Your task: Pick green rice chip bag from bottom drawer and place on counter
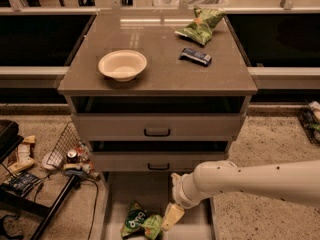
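We see the bright green glossy rice chip bag (141,225) lying crumpled on the flat floor of the broad grey-brown tray-like bottom drawer (142,191), which is pulled out at the foot of the cabinet. The bag sits towards the drawer's front, low in the view, with its white lettering facing up.

The cream-coloured gripper (171,218) hangs inside the same drawer, just beside the bag's right edge. It seems to touch the bag, though from this angle we cannot be sure. The claw is spread wide. The white speckled robot arm (250,181) reaches in from the right, crossing above the drawer's right wall.

Above the open drawer are 2 closed grey-brown drawer fronts, an upper one (115,126) and a lower one (125,162), each with 1 black bar handle.

The smooth grey-brown square counter (160,81) on top carries 3 things:
- a round shallow white bowl (122,65), left of middle
- a duller olive-green crumpled snack bag (200,26), near the back right corner
- a small dark blue wrapped bar (195,56), near that bag but apart from it, on its front side

On the speckled floor left of the cabinet, a tilted wire basket (65,144) rests among small clutter.
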`<state>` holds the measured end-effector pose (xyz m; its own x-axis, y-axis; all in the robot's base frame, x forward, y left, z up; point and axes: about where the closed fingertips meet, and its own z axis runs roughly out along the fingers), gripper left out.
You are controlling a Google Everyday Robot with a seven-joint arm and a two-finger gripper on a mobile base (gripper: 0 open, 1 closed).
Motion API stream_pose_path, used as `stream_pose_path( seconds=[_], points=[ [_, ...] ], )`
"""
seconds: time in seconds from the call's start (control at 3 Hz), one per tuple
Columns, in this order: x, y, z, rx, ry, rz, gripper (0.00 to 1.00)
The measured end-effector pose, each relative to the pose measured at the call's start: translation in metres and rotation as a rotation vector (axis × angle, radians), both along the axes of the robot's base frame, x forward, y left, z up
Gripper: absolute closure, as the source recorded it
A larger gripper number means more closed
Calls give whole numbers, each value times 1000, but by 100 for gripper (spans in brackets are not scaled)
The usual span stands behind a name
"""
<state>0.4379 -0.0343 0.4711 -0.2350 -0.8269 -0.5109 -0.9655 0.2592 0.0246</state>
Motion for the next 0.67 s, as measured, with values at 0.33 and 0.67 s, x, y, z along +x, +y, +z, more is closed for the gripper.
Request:
stream_pose_path(
  seconds=[0.33, 0.67],
  points=[
    [18, 15, -53, -17, 38, -27, 0],
    [53, 77, -140, -3, 64, -7, 0]
  ],
)
